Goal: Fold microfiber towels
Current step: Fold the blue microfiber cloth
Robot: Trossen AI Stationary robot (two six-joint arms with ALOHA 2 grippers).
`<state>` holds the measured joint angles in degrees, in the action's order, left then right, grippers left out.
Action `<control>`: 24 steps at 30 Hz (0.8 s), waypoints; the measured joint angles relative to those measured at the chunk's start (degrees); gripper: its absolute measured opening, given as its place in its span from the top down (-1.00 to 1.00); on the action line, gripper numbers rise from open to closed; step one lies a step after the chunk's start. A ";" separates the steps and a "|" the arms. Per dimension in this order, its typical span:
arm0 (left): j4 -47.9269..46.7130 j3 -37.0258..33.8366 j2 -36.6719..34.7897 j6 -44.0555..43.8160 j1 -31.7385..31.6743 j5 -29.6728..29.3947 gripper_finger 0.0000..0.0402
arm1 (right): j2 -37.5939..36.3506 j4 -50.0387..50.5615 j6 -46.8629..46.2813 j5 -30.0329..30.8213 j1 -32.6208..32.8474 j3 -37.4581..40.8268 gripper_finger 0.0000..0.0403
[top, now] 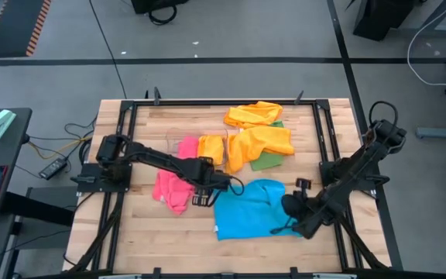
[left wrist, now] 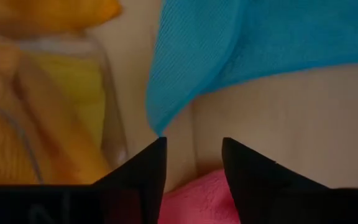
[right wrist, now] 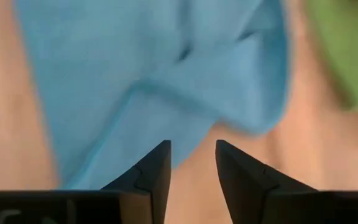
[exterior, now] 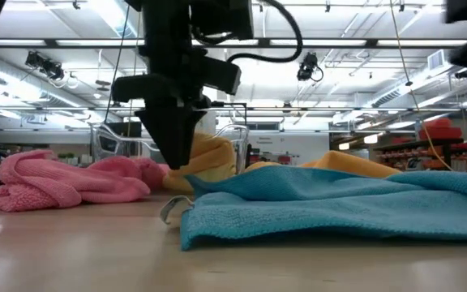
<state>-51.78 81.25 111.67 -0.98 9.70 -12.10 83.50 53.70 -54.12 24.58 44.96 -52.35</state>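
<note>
While both arms sit low over the surface (top: pixel 142 225), neither pincer grips anything. Left pincer (top: pixel 201 200) has its fingers (left wrist: pixel 143 171) parted with a gap between them, bare wood and a bit of pink cloth showing in the gap; it sits just beside the blue towel's left edge, between the blue towel (top: pixel 250 208) and the pink towel (top: pixel 170 188). Right pincer (top: pixel 294 205) is also parted, nothing between the fingers (right wrist: pixel 154 168), tips just off the blue towel's right edge.

Blue towel lies spread but rumpled near the surface's front edge, right of centre, one corner folded over. Pink towel is bunched up left of it, near the middle of the surface. Yellow towel (top: pixel 210 148) sits behind that, in or against a clear bin (top: pixel 178 146). Orange towels (top: pixel 255 115) are heaped toward the back edge, and a green towel (top: pixel 268 160) peeks out from under them.
</note>
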 joint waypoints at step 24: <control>3.64 -0.02 0.60 0.23 -0.31 -0.08 0.24 | -13.46 -24.17 22.29 -18.32 -33.82 23.67 0.07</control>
<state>-48.14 81.23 112.27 -0.75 9.39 -12.18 70.05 29.53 -31.82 6.26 11.14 -28.67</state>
